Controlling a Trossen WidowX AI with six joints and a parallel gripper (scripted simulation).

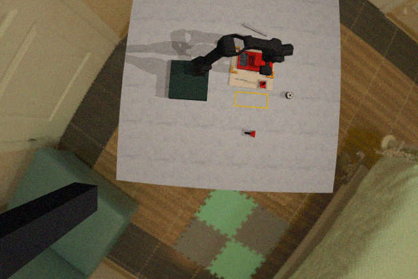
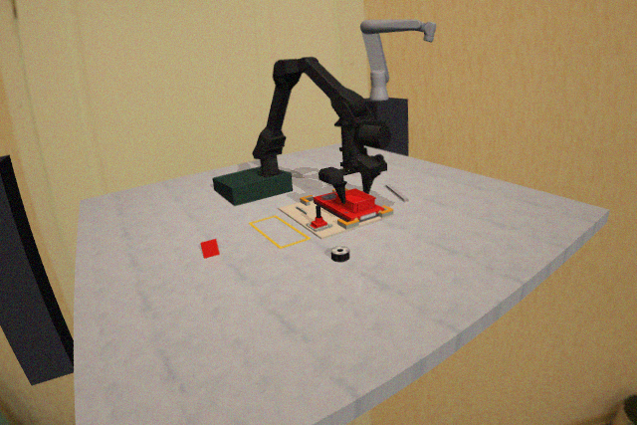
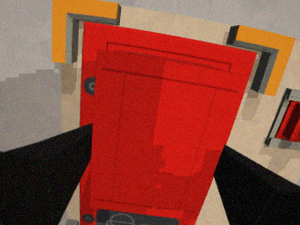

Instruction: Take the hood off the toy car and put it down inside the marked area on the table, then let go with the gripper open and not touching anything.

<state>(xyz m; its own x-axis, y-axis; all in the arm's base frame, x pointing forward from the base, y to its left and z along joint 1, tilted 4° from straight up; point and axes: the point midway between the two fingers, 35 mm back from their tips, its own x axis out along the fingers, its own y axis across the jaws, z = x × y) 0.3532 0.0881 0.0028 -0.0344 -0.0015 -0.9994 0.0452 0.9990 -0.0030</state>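
The toy car [image 1: 249,68] [image 2: 354,216] [image 3: 96,37] is red and lies between orange corner brackets. Its hood [image 1: 258,60] [image 2: 362,202] [image 3: 141,141] is a raised red box over the front part, resting on the car or barely above it; I cannot tell which. My gripper [image 2: 354,197] [image 3: 156,140] points down and is shut on the hood, with one black finger at each long side. The marked area, a yellow rectangle [image 1: 251,92] [image 2: 265,235], lies on the table beside the board. It holds nothing. The fingertips are partly hidden in the top view.
A beige board [image 1: 236,82] lies under the car and bears a red socketed piece [image 1: 262,83] [image 2: 318,223] with a black stem. A round black-and-white part [image 1: 289,93] [image 2: 339,254], a red piece [image 1: 252,133] [image 2: 209,248] and a grey rod [image 1: 255,29] [image 2: 396,192] lie on the table.
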